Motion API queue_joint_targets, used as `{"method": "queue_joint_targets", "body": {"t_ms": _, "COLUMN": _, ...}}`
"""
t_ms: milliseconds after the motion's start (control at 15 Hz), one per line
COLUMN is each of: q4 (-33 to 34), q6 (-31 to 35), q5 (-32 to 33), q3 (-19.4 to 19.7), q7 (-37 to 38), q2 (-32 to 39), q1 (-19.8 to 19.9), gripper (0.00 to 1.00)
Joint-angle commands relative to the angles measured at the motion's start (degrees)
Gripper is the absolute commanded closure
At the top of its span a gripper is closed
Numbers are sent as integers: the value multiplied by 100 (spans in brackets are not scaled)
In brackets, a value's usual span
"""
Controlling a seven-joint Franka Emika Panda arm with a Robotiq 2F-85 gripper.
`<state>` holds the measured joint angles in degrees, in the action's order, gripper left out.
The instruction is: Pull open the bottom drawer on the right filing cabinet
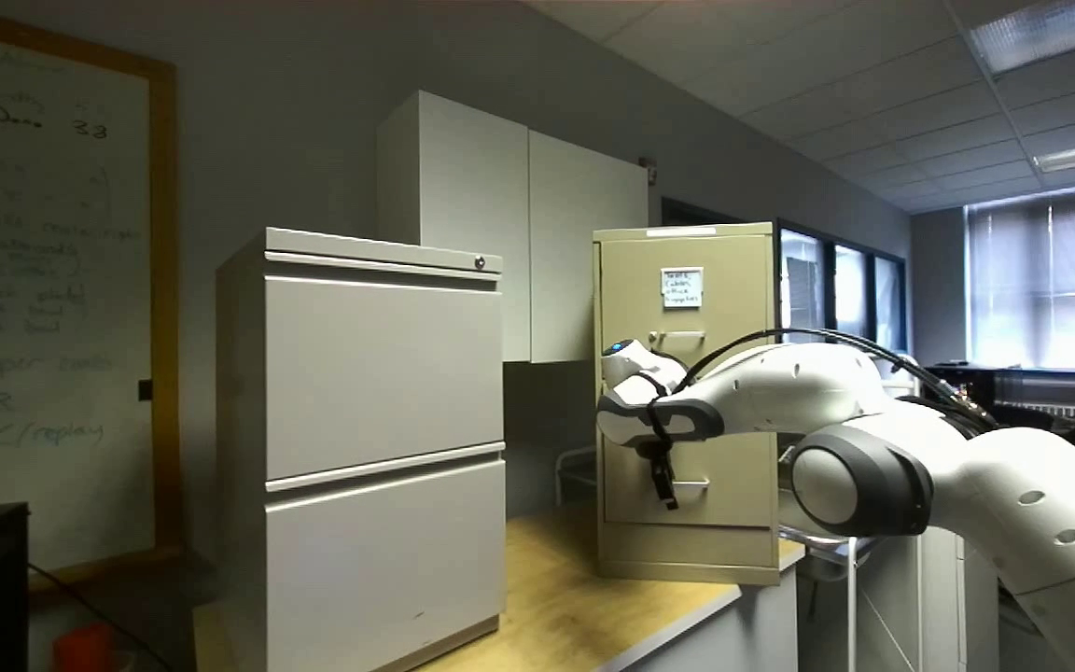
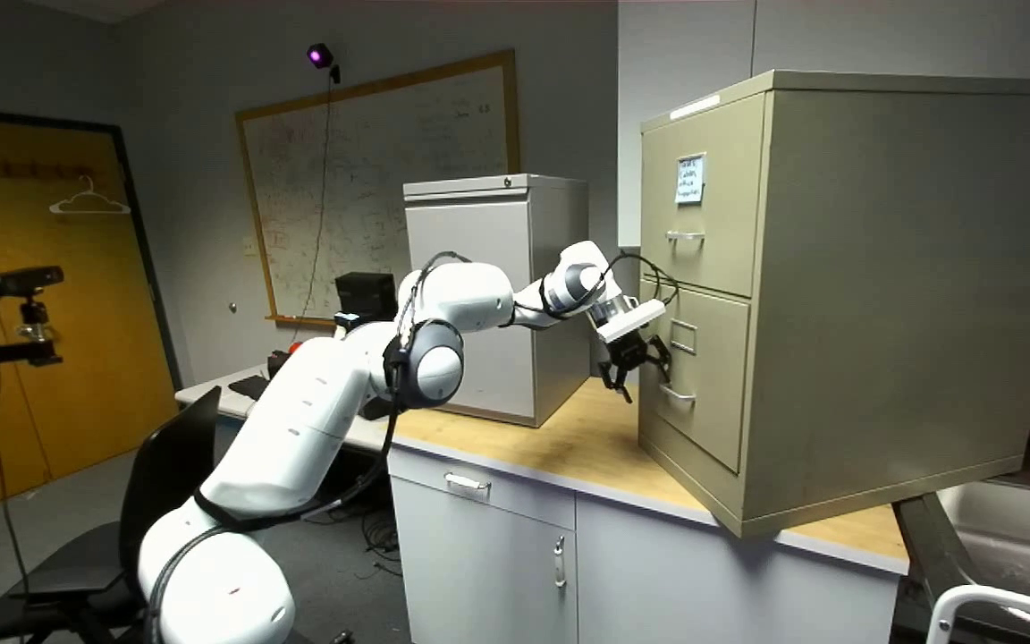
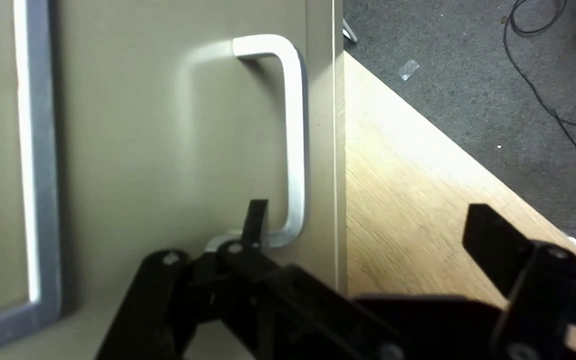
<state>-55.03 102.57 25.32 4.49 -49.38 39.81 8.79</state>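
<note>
the filing cabinet (image 2: 873, 295) stands on the counter (image 2: 588, 444).

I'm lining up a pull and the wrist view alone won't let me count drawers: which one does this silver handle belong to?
Observer: The bottom drawer of the tan cabinet; both exterior views show just one drawer front above it.
Operator: Is that upper front marked?
Observer: Yes, with a white paper label bearing handwriting.
Operator: Does anything else stand alongside?
Observer: Yes, a pale-grey cabinet on the same counter, apart from the tan one.
</note>
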Motion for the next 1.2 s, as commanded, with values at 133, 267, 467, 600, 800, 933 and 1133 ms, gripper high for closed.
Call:
{"method": "queue_joint_targets", "body": {"t_ms": 133, "q4": 309, "q6": -74, "q5": -125, "q3": 78, "q7": -160, "q2": 407, "q1": 331, "gripper": 0}}
{"method": "queue_joint_targets", "body": {"t_ms": 267, "q4": 154, "q6": -137, "q5": -168, "q3": 84, "q7": -100, "q2": 381, "q1": 438, "gripper": 0}}
{"method": "queue_joint_targets", "body": {"t_ms": 467, "q4": 6, "q6": 28, "q5": -215, "q3": 52, "q7": -11, "q2": 338, "q1": 515, "gripper": 0}}
{"method": "queue_joint_targets", "body": {"t_ms": 600, "q4": -15, "q6": 110, "q5": -293, "q3": 28, "q7": 53, "q2": 347, "q1": 518, "gripper": 25}}
{"method": "queue_joint_targets", "body": {"t_ms": 800, "q4": -6, "q6": 198, "q5": -393, "q3": -24, "q7": 104, "q2": 308, "q1": 511, "gripper": 40}}
{"method": "queue_joint_targets", "body": {"t_ms": 933, "q4": 59, "q6": 299, "q5": -429, "q3": -30, "q7": 78, "q2": 314, "q1": 520, "gripper": 53}}
{"method": "queue_joint_targets", "body": {"t_ms": 1133, "q4": 159, "q6": 457, "q5": -413, "q3": -16, "q7": 56, "q2": 353, "q1": 538, "gripper": 77}}
